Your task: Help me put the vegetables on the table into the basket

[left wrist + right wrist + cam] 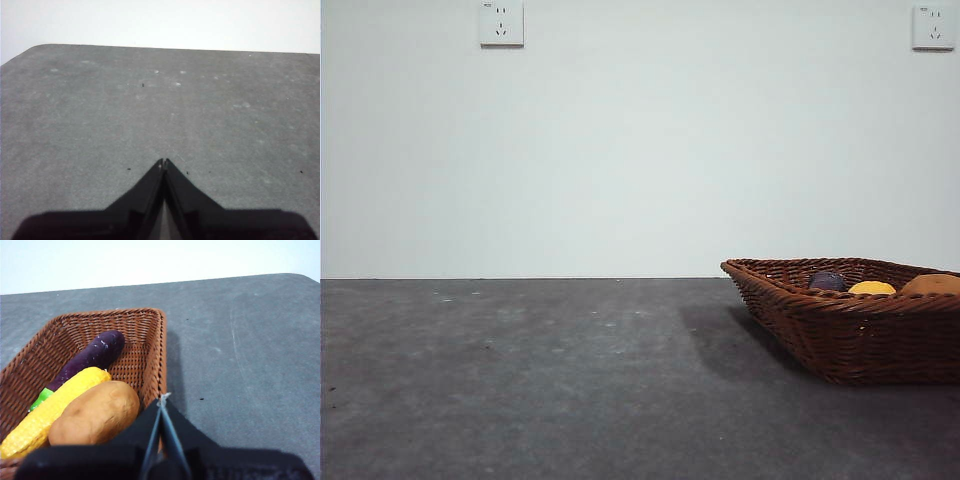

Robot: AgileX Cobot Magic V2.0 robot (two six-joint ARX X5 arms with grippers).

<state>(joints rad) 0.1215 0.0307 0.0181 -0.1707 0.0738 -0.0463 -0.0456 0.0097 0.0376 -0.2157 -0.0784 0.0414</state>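
Observation:
The dark-brown wicker basket (840, 330) stands at the right of the table (520, 380). Inside it lie all three vegetables: the purple eggplant (95, 357), the bumpy yellow vegetable (55, 410) and the brown potato (95, 415). In the front view only their tops show above the rim: eggplant (827, 281), yellow vegetable (872, 288), potato (932, 284). My right gripper (164, 399) is shut and empty, above the basket's rim (161, 355) beside the potato. My left gripper (163, 162) is shut over bare table (150, 110), holding nothing.
A white wall with two sockets (501, 22) (932, 26) rises behind the table. The table's far edge (175, 48) and a rounded corner show in the left wrist view. No arm shows in the front view.

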